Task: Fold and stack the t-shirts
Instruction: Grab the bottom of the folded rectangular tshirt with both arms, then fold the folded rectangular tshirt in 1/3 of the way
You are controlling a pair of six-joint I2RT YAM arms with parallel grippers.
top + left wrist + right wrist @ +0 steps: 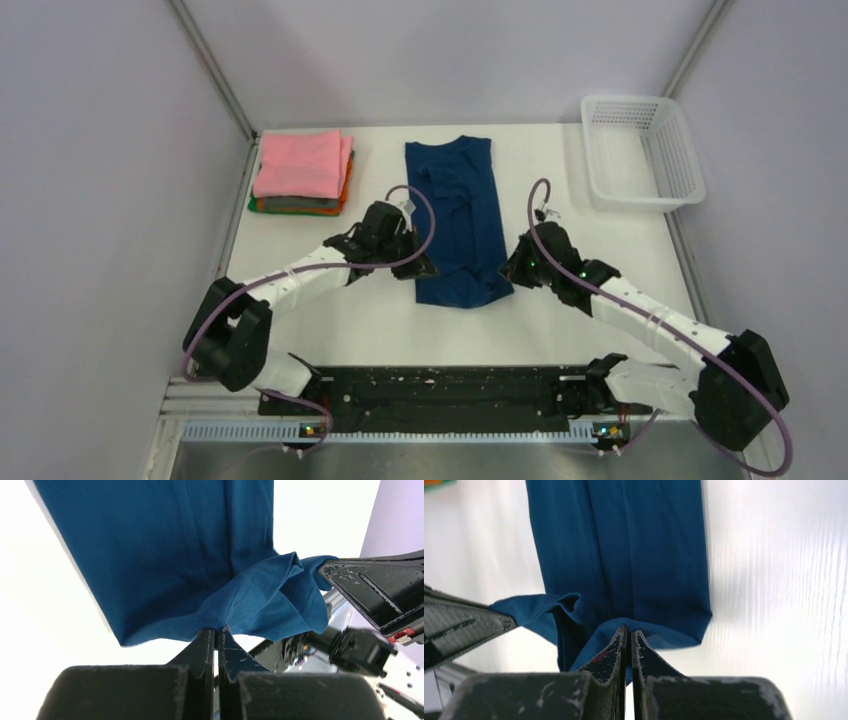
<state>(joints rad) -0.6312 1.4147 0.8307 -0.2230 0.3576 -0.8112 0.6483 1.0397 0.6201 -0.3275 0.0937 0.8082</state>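
Nothing legible here. The navy t-shirt (455,215) shows plain cloth in every view. A small red label (403,635) sits on black housing (385,600) at the right of the left wrist view, too blurred to read. A white tag (409,203) on the left arm's cable is too small to read.

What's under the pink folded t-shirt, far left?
Edges of a grey folded t-shirt, an orange folded t-shirt and a green folded t-shirt show beneath the pink folded t-shirt; the rest is covered.

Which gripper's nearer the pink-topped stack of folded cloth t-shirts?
Left. The left gripper pinches the navy t-shirt hem on the stack's side; the right gripper grips the opposite corner.
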